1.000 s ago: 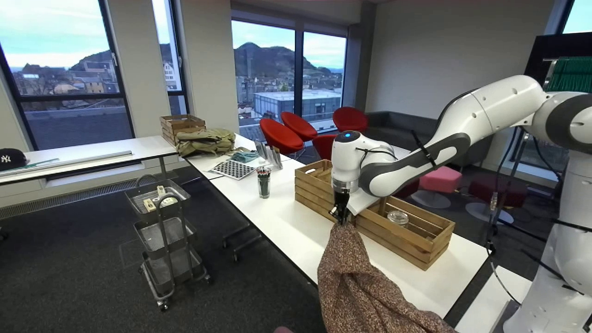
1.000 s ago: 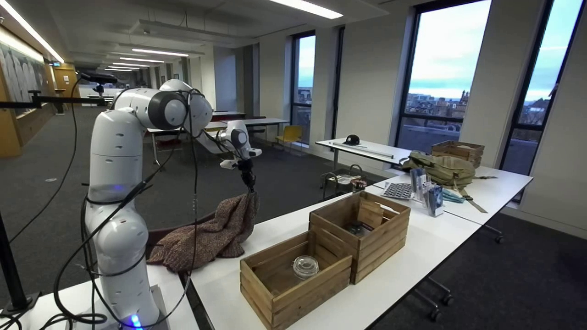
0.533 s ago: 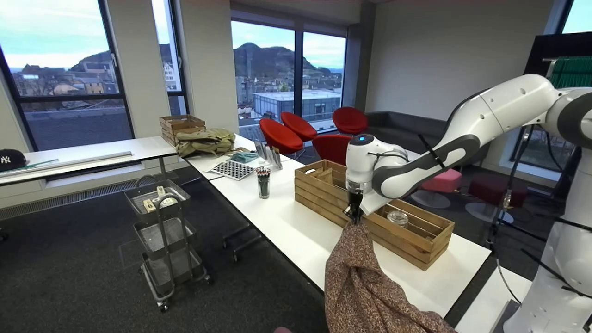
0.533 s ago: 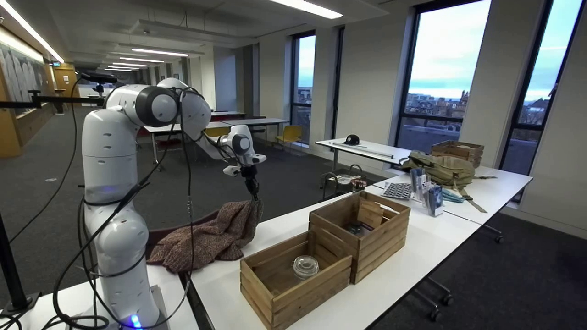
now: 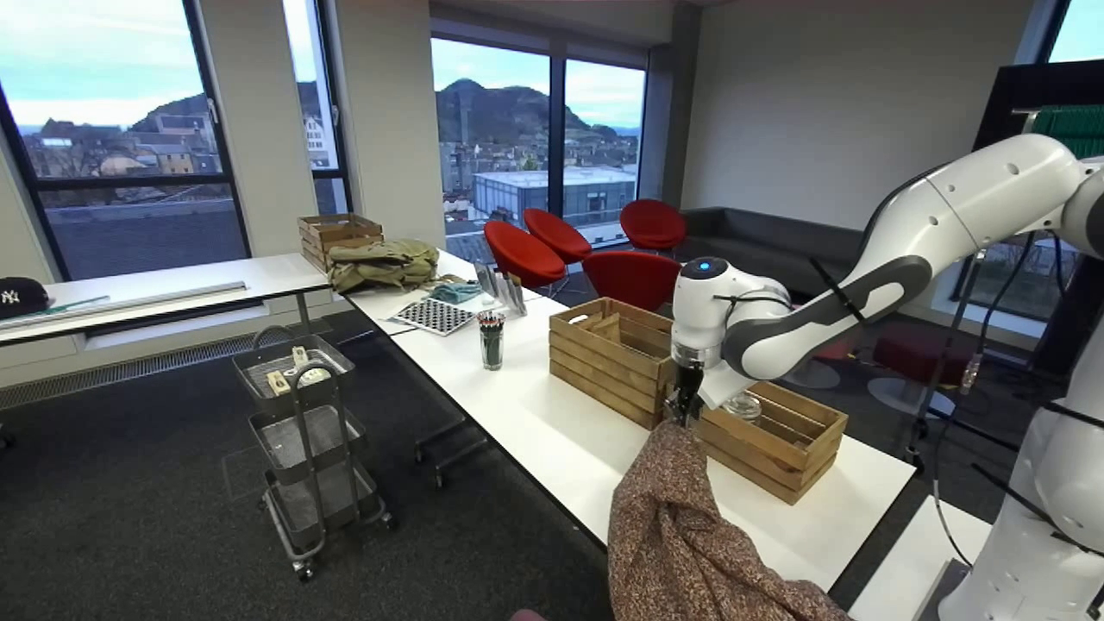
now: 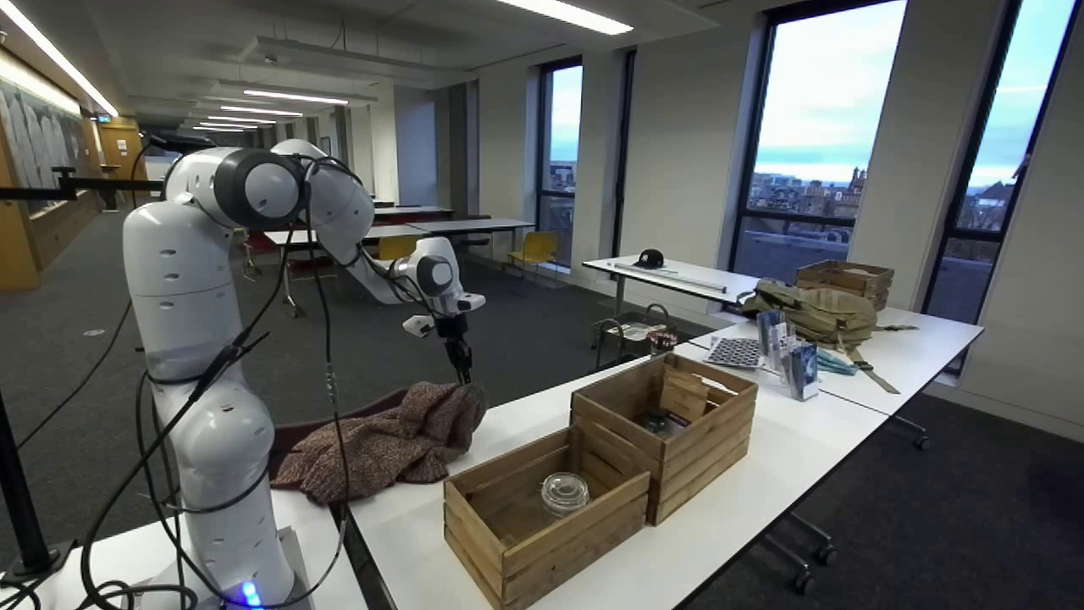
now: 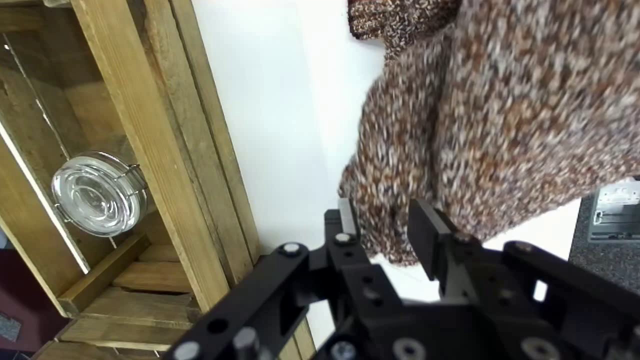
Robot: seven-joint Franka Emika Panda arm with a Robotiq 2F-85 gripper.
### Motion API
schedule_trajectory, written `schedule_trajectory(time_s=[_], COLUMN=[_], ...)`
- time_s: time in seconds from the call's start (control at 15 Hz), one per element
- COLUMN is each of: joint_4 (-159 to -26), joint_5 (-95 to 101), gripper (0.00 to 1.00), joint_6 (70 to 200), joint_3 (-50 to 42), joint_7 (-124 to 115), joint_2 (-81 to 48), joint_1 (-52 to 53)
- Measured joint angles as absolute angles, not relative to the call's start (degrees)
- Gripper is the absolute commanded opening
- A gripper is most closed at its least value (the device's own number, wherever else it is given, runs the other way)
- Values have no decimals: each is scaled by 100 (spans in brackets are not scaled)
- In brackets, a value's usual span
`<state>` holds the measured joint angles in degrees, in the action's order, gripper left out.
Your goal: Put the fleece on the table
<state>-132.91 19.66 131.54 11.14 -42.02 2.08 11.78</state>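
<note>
Fleece (image 5: 681, 543) is held by the hand (image 7: 384, 217), whose narrow gap is filled with bunched cloth. Below the grip it is draped in folds, partly on the bench (image 5: 535, 414), with its far end spread toward the base of the arm (image 5: 983, 198).

Compared with a second ago, the hand has been lowered in an exterior view, and the raised peak of cloth has been slackened into a rounder heap. Sideways, too, a shift has been made: formerly seen against the large crate (image 6: 703, 457), the hand is now seen where the small crate (image 6: 584, 542) begins. Both crates and the jar (image 6: 564, 493) have been left unmoved.

The bench edge away from the crates is hidden where it is crossed by the fleece; past it, floor (image 7: 600, 260) is shown in the wrist view. A strip of bench is left between the fleece and the small crate. Along the large crate, a broader stretch is left open as far as the glass (image 5: 492, 349). In the wrist view, the small crate's rim is overlapped by the hand's body; how near they stand cannot be told.
</note>
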Motion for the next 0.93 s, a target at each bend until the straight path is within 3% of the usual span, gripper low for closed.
schedule_trajectory(time_s=[0.33,0.93], joint_4=[-13498,-13629], joint_5=[1971,2002], gripper=[100,100], joint_6=[13172,14044], joint_3=[1133,1754], joint_7=[-4202,-3812], joint_2=[398,395], joint_1=[1183,1508])
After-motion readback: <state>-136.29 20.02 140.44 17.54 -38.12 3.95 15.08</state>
